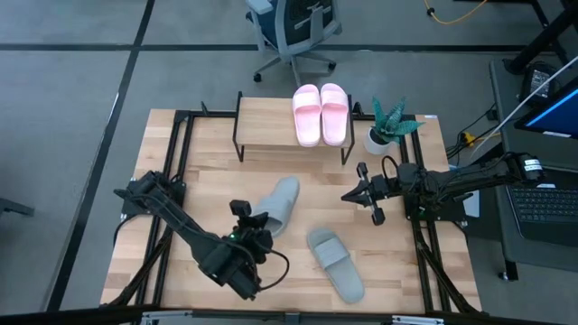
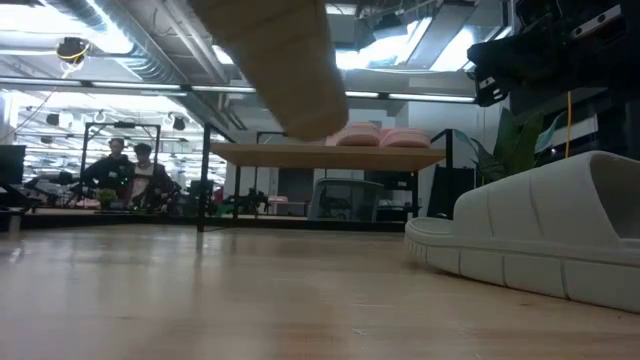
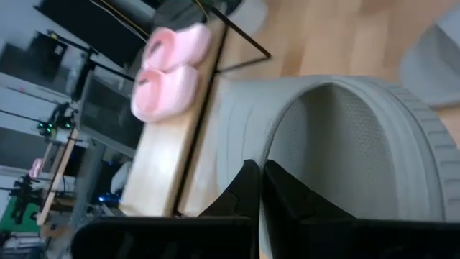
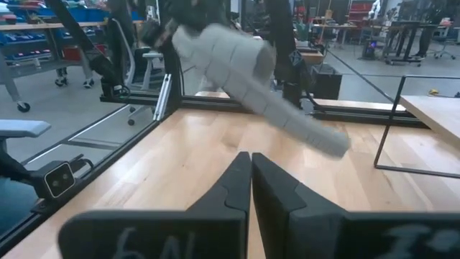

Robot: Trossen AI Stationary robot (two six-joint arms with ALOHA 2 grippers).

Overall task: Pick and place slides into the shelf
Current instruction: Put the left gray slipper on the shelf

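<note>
Left claw [image 1: 242, 219] sits lower centre of the overhead frame, pinching the strap of a grey-green slide [image 1: 280, 204] and holding it up off the counter [image 1: 181, 176], heel pointing toward the shelf [image 1: 264, 117]. The second grey-green slide [image 1: 335, 263] lies flat at lower right of centre. Both pink slides [image 1: 320, 114] sit side by side on the shelf's right end, top centre. Right claw [image 1: 353, 195] waits at centre right with its fingers pressed together, holding nothing, near a potted plant [image 1: 386, 125].

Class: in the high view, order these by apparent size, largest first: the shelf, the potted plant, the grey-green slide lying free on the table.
1. shelf
2. grey-green slide
3. potted plant: close to the slide in spread, so these two are uncertain.
</note>
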